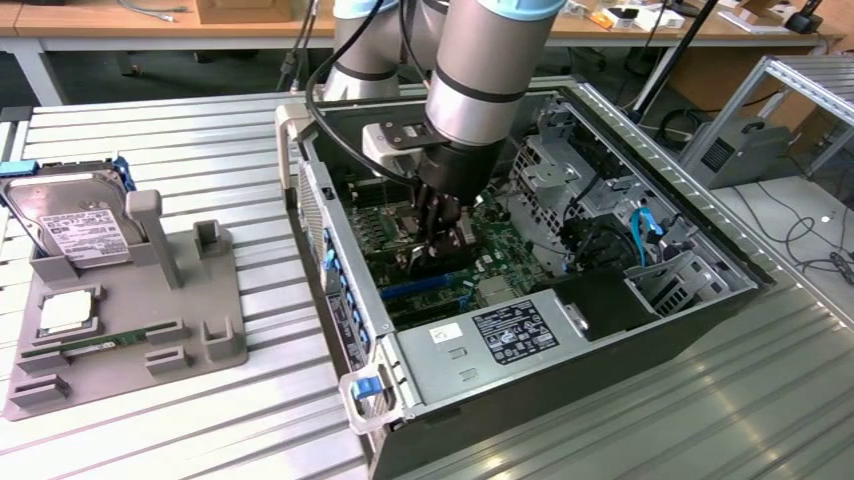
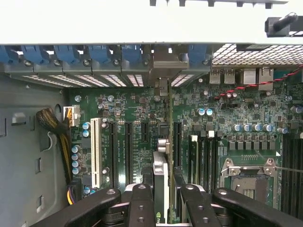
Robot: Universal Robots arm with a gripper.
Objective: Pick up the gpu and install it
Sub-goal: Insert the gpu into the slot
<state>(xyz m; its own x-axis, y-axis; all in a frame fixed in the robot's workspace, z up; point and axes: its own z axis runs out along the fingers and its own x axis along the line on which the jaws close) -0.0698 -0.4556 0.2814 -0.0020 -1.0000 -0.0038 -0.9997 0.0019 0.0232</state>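
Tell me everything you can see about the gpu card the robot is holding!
The gpu stands on edge inside the open computer case, seen edge-on from the wrist view: a thin green board with a silvery block on one side. The gripper has its black jaws clamped on it from above. Its silver end bracket reaches the case's back wall, over the green motherboard.

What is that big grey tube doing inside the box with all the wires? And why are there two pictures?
The tube is a robot arm, and its gripper reaches down into an open computer case. One picture comes from a camera beside the table, the other from a camera on the robot's wrist, looking straight down at the green motherboard. The gripper holds the gpu, a small card, standing on edge over the motherboard's slots. On a grey tray next to the case lies a silver hard drive.
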